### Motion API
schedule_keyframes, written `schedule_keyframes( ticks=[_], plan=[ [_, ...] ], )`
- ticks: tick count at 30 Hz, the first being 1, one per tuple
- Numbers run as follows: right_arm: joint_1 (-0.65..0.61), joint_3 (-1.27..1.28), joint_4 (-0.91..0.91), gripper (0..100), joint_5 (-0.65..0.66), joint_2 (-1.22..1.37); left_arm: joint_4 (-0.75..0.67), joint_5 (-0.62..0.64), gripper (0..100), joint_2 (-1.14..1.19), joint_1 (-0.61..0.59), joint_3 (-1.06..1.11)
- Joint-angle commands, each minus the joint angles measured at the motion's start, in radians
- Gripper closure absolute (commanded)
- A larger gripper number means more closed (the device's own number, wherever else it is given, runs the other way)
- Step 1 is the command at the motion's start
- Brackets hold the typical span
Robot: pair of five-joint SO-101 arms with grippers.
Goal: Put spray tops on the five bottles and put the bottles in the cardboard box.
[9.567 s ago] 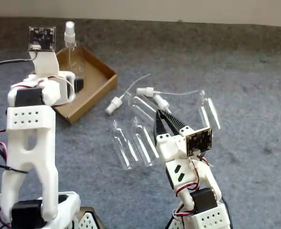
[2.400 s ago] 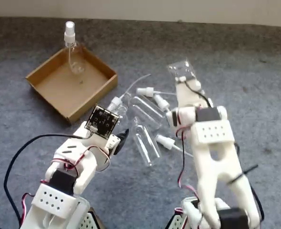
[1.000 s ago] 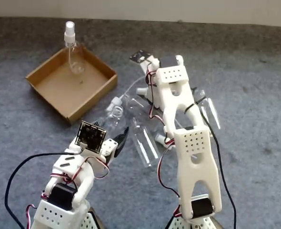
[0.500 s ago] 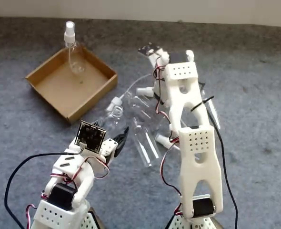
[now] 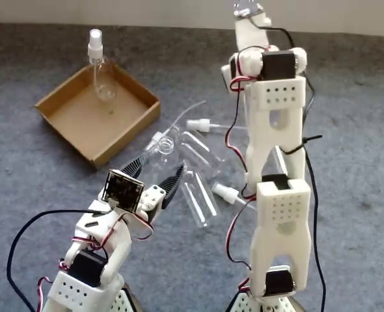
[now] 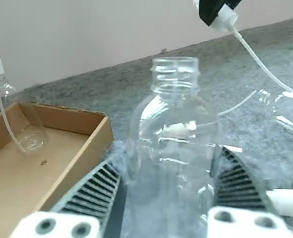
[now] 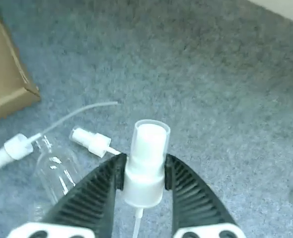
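The left hand (image 5: pixel 159 167) is gripping a topless bottle (image 5: pixel 168 145) near the box (image 5: pixel 130 130); the right arm (image 5: pixel 276 123) is standing tall over loose tops (image 5: pixel 226 192).

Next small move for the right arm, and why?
Probably shift the right gripper sideways until its spray top hangs over the neck of the bottle, and only then lower it. The left gripper holds that bottle upright with its neck open. In the left wrist view the spray top's tube dangles beside the neck, not into it.
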Motion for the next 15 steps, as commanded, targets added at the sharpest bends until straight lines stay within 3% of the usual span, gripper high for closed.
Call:
schedule_keyframes(
  ticks=[1, 6, 11, 15],
  plan=[
    [-0.008, -0.058, 0.021, 96.5, -0.098, -0.176, -0.026, 0.167, 92, -0.008, 0.012, 0.021],
    [-0.064, -0.047, 0.021, 96.5, -0.164, -0.343, -0.031, 0.354, 92, -0.008, 0.012, 0.021],
    [-0.182, 0.019, 0.021, 96.5, -0.187, -0.519, -0.123, 0.373, 92, -0.008, 0.025, 0.021],
    [-0.269, 0.065, 0.021, 96.5, -0.187, -0.636, -0.172, 0.364, 92, -0.008, 0.113, 0.021]
  ],
)
